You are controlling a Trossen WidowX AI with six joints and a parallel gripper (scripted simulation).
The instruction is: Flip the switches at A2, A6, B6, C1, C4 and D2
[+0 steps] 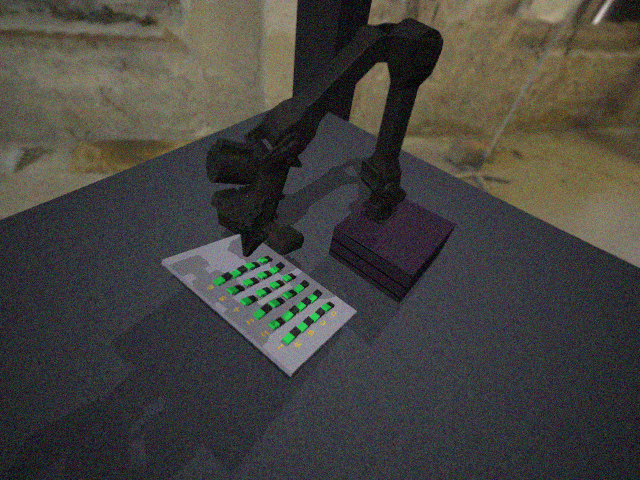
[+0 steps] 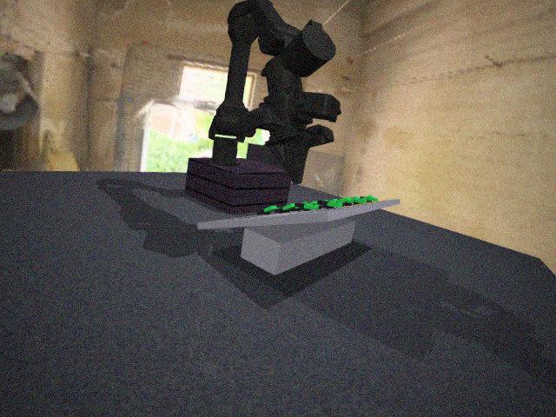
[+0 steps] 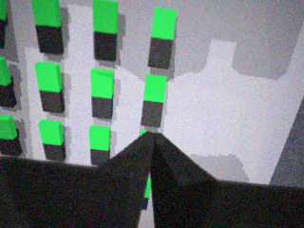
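Observation:
The light panel (image 1: 292, 363) (image 2: 387, 203) (image 3: 190, 111) is tilted and carries rows of green-and-black switches. My gripper (image 1: 248, 254) (image 2: 295, 182) (image 3: 152, 140) is shut and empty. Its tips are above the panel at column 6 and look clear of it in the exterior view. In the wrist view they cover most of C6 and part of D6. A6 (image 1: 219, 281) (image 3: 164, 25) and B6 (image 3: 156, 88) show in full there, beyond the tips. C4 (image 3: 50, 132) shows to the left. A2 (image 1: 273, 323), C1 (image 1: 312, 318) and D2 (image 1: 314, 296) lie uncovered in the top view. Which ends are raised is hard to tell.
The arm stands on a dark purple block (image 1: 395, 237) (image 2: 215, 184) beside the panel's far side. A grey pedestal (image 2: 307, 247) holds the panel above the dark table (image 1: 439, 387) (image 2: 135, 314). Neighbouring switches of column 5 (image 3: 102, 81) stand close beside column 6.

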